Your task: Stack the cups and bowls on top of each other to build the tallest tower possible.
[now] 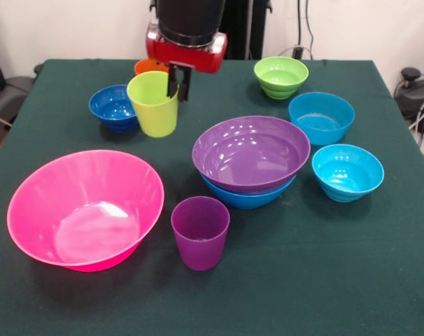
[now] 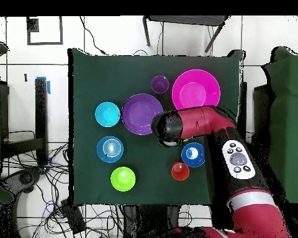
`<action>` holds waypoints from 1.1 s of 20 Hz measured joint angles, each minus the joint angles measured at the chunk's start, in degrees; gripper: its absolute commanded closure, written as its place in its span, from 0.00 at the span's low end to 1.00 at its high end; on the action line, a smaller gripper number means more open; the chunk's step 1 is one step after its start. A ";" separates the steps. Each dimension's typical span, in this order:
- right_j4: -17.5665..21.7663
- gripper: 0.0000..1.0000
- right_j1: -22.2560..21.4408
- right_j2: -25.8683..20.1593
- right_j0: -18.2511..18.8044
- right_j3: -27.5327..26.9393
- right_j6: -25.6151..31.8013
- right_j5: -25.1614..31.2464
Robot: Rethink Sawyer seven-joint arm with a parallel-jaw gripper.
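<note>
My gripper [image 1: 179, 82] comes down at the far middle, its two dark fingers close together astride the right rim of the lime green cup [image 1: 154, 105], shut on its wall. The cup is upright beside the small dark blue bowl [image 1: 114, 107], with the orange cup [image 1: 149, 66] behind it. The purple bowl [image 1: 250, 150] sits nested in the blue bowl [image 1: 247, 196] at the centre. The purple cup [image 1: 200, 232] stands in front of them. In the overhead view the arm [image 2: 189, 124] hides the green cup and the gripper.
The huge pink bowl [image 1: 86, 210] stands upright at the near left. Two turquoise bowls [image 1: 322, 115] [image 1: 347, 170] and a lime green bowl [image 1: 280, 75] stand on the right. A dark green cloth [image 1: 352, 280] covers the table.
</note>
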State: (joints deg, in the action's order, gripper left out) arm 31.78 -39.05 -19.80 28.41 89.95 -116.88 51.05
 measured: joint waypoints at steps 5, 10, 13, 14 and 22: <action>-2.18 1.00 -1.58 -1.56 -0.48 -0.11 0.00 0.39; -3.57 1.00 -1.49 -3.19 -1.39 -1.23 0.00 0.39; -3.74 1.00 -0.53 -3.93 -2.10 -2.39 0.00 0.08; -3.76 1.00 -0.12 -4.16 -2.36 -2.83 0.00 -0.08; -3.65 1.00 3.67 -4.44 -5.62 -6.04 0.00 -2.60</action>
State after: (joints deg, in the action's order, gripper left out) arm 28.13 -35.38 -24.24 22.79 83.91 -116.88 48.45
